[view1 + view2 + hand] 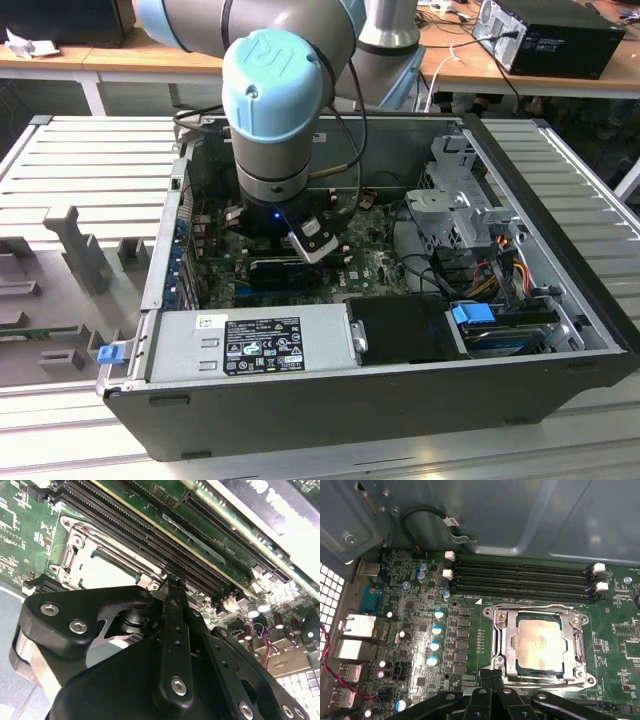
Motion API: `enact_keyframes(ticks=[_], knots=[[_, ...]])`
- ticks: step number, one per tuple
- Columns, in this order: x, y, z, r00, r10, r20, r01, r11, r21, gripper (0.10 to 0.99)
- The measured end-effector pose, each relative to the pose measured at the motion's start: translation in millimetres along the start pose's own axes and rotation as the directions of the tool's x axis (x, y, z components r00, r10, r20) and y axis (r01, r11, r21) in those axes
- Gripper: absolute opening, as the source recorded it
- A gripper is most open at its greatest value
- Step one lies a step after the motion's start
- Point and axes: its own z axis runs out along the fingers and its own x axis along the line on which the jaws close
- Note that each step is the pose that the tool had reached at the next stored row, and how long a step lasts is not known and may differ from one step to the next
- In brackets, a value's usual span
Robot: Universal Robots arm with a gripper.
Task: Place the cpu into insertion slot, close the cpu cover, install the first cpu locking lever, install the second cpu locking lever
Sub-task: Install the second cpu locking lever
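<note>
- The cpu (540, 645) lies flat in the insertion slot (538, 678), with the cpu cover (501, 640) down around it as a frame.
- The hand (492, 677) sits at the socket's edge, fingers pressed together, pinching nothing visible.
- Risk, as I judge it: a sideways slip could scrape the chip's top or the green board, since the fingertips (172, 587) stand just beside the frame.
- Open room is scarce: memory slots (520, 577) flank two sides and case walls (560, 250) enclose everything.
</note>
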Motion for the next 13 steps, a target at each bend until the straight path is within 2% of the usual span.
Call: enact_keyframes(ticks=[3, 9, 13], knots=[[0.2, -1.2, 3.1, 1.0, 0.0, 0.0001, 0.0, 1.0, -0.004, 0.106], [2.3, -1.8, 7.1, 1.0, 0.0, 0.0016, 0.0, 0.9996, -0.027, 0.106], [2.7, -1.2, 6.3, 1.0, 0.0, 0.0026, 0.0, 0.9995, -0.032, 0.106]])
